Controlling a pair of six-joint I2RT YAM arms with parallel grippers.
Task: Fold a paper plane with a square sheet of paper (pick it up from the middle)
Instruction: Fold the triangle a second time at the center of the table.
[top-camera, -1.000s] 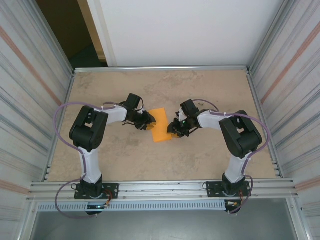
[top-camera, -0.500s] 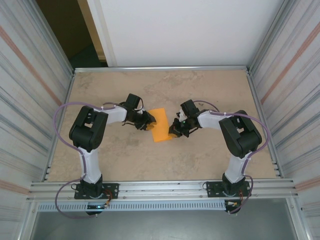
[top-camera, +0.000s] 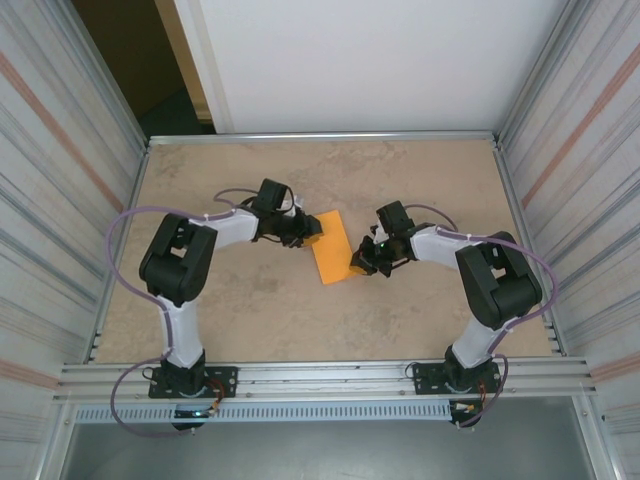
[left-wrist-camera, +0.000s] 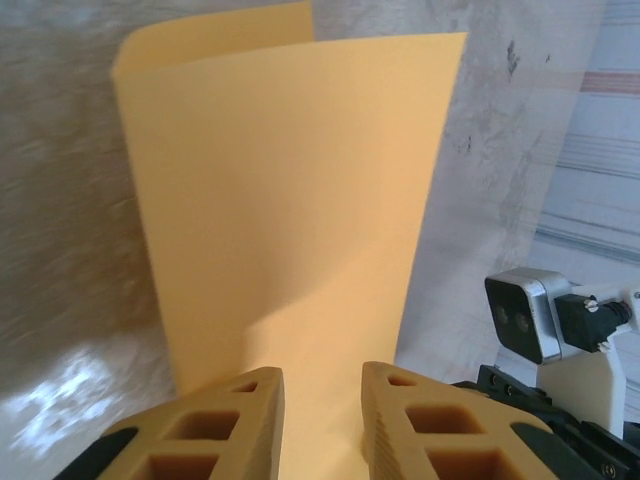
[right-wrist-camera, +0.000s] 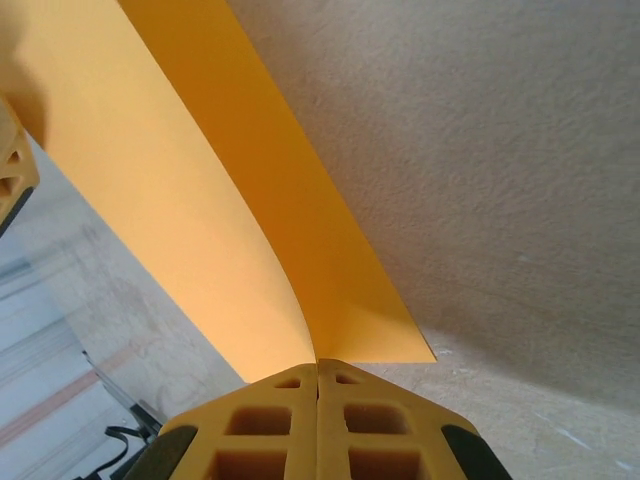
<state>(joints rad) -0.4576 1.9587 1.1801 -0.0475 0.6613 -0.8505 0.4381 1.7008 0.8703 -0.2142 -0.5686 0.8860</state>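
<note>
Since a second ago my right jaws have gone from a little apart to fully together, both my arms have swung a little toward the desk's right edge, and the square sheet of paper (top-camera: 333, 258) has shifted and turned with them. The sheet now sits near the middle of the desk (top-camera: 230, 170), between my two sets of jaws and well clear of every edge. It is doubled over loosely, one layer showing behind the other at its far end in my left wrist view. My right jaws are clamped on it, and two orange layers (right-wrist-camera: 200, 200) spread out from the seam where my right fingers (right-wrist-camera: 270, 430) meet. My left jaws stand slightly apart at the sheet's near edge, and the paper (left-wrist-camera: 290, 200) lies face-on under my left fingers (left-wrist-camera: 215, 430). Whether those tips press it I cannot tell. Just beyond the sheet's right side, my left wrist view catches the silver camera (left-wrist-camera: 525, 315) on my other wrist. The desk is a mottled beige, stone-like surface framed by aluminium rails (top-camera: 320, 375). Ribbed metal walls (top-camera: 60, 180) stand along its left and right edges, a white panel (top-camera: 370, 60) stands behind the far edge, and a dark opening (top-camera: 130, 60) lies past the far left corner. Lavender cables (top-camera: 125, 225) loop along each arm.
</note>
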